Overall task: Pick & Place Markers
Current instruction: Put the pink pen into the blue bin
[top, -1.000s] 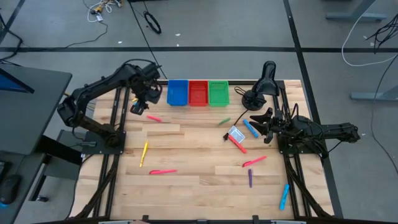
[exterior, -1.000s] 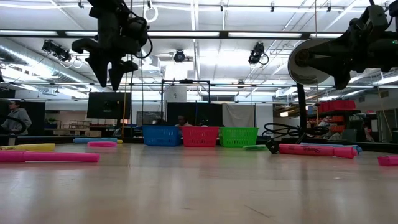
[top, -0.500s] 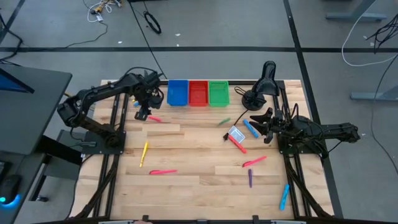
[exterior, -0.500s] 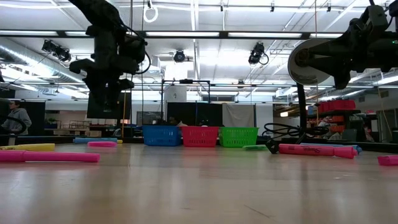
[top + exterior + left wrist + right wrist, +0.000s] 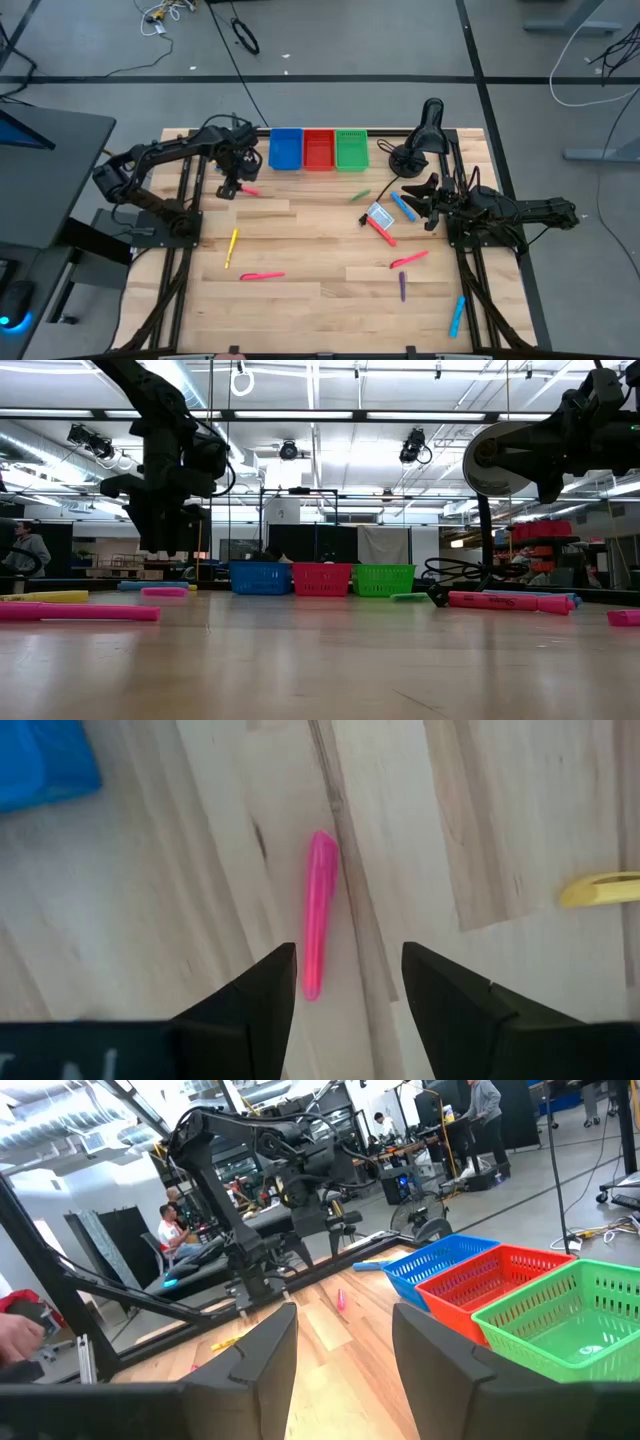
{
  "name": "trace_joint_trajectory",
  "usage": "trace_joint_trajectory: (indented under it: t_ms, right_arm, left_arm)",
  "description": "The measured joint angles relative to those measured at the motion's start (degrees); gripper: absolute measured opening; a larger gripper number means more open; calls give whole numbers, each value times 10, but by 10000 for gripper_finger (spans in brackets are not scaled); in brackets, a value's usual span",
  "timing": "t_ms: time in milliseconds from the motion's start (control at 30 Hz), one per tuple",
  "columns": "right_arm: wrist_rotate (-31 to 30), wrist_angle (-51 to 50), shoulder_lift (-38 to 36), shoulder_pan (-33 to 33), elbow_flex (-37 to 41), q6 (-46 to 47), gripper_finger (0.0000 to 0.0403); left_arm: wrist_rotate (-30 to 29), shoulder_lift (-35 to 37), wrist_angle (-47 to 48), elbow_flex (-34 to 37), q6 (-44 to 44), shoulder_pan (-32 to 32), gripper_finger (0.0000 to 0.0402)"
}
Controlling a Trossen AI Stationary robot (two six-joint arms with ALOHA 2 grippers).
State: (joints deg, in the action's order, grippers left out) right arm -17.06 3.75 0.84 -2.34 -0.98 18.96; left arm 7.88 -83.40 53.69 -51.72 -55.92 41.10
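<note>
Pale plank table [image 5: 320, 260] in a workshop — left gripper [image 5: 345, 982] parted, empty, above pink marker [image 5: 318, 910].

1. A grey floor [image 5: 330, 40] fills the top of the high view, crossed by dark seams.
2. Loose cables [image 5: 165, 14] lie at the upper left of that view; a white cable [image 5: 590, 70] loops at the upper right.
3. A dark desk [image 5: 45, 175] sits at the left edge.
4. In the low view, long ceiling lights [image 5: 330, 415] run across the top.
5. A person [image 5: 25, 550] stands at the far left.
6. In the right wrist view, two people [image 5: 175, 1225] sit in the middle left.
</note>
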Motion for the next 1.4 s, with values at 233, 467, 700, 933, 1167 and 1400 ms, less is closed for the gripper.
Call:
trace_joint_trajectory:
  t_ms: [233,467,700,933,1167,1400]
  right_arm:
    - [0,0,0,0,0,0,166]
    - [0,0,0,0,0,0,166]
    - [0,0,0,0,0,0,166]
    - [0,0,0,0,0,0,166]
    - [0,0,0,0,0,0,166]
    - [0,0,0,0,0,0,166]
  left_arm:
    - [-1,-45,-15,1,1,0,191]
    - [-1,-81,-28,1,2,3,191]
    - [-5,-94,-98,38,3,5,190]
    - [-19,-91,-134,63,-6,6,190]
    - [-19,-92,-134,63,-31,6,190]
    - [-21,-92,-138,63,-33,6,176]
